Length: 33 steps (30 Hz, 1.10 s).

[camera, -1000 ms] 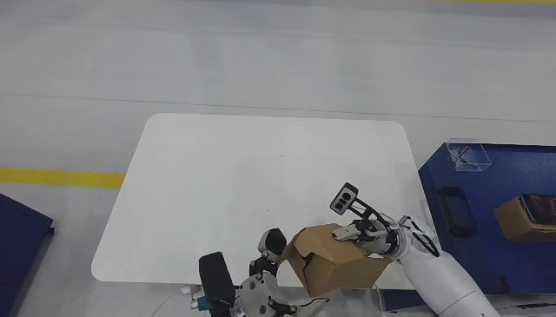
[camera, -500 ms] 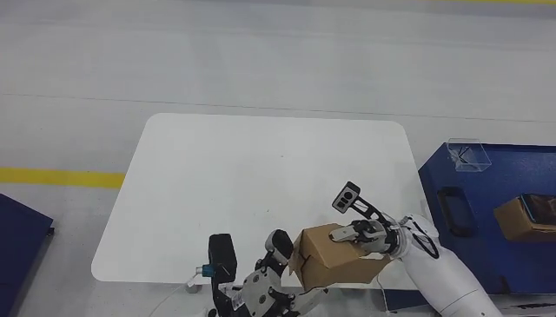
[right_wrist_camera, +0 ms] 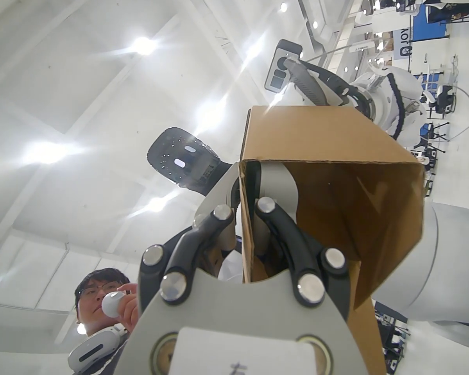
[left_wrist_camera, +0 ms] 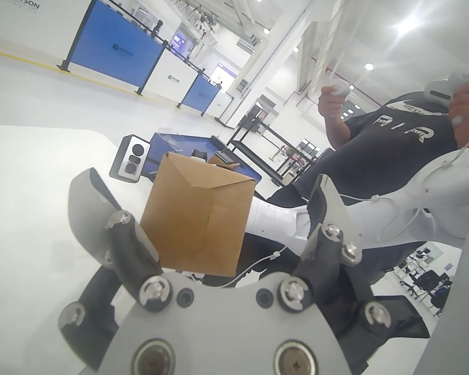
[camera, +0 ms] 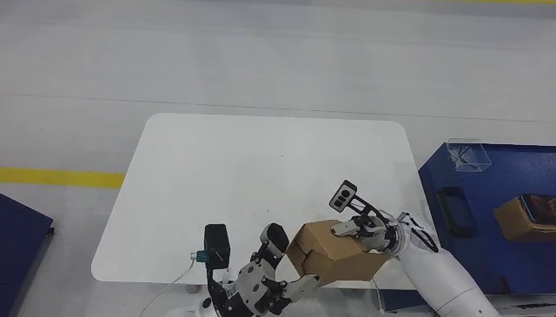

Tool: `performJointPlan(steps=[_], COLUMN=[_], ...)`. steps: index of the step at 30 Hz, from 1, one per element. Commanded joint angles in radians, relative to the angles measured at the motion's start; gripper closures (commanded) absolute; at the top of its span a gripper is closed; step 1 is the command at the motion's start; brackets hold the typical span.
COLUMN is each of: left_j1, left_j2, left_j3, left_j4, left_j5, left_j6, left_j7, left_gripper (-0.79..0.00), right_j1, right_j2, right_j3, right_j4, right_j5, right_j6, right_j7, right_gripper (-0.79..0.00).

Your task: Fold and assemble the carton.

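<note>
The right pincer is clenched on the carton. It nips one side wall at the open mouth, with one finger inside the box and the other outside against the same wall. The carton hangs from that grip, clear of the desk and partly out past the desk's near edge.

The left pincer is released, its fingers spread wide. The carton sits straight ahead of it, in line with the gap between the fingers but not yet within it. I judge there is air between fingertips and cardboard, though the top view crowds them together and a brush on the near corner cannot be ruled out.

What the next move turns on is that the carton lies between the two pincers. Its closed end is turned toward the left one and its open mouth toward the right one, so its long axis seems to run from one pincer to the other. The left pincer is the free one, but it faces the finished end. To work the mouth it would probably have to come round, or the right pincer would have to turn the box.

The left wrist view gives the folded end, with creases meeting and tucked shut. The right wrist view gives the hollow inside and the nip on the wall. The top view gives both arms flanking the box.
</note>
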Motion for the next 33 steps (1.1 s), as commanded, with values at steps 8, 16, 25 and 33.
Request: performJointPlan(steps=[8,16,25,33], left_j1=[0.002,0.005,-0.003,-0.016], left_j2=[0.007,0.017,0.02,0.024], left_j3=[-0.067,-0.156,-0.131,-0.132], left_j4=[0.012,0.037,0.012,0.014], left_j5=[-0.261,-0.285,-0.225,-0.187], left_j6=[-0.079,0.039,0.052,0.094], left_j7=[-0.026,-0.101,-0.183,-0.26], left_gripper=[-0.785,-0.785,-0.785,-0.785], right_j1=[0.001,-0.003,0.001,0.009], right_j2=[-0.001,0.005,0.011,0.013], right_j3=[-0.008,-0.01,-0.02,-0.037], right_j4=[-0.021,-0.052,-0.06,-0.062], right_j5=[0.02,0.033,0.044,0.043], right_j6=[0.015,0.022,0.024,0.024], right_j7=[0.0,0.0,0.0,0.0], right_gripper=[0.0,0.0,0.0,0.0])
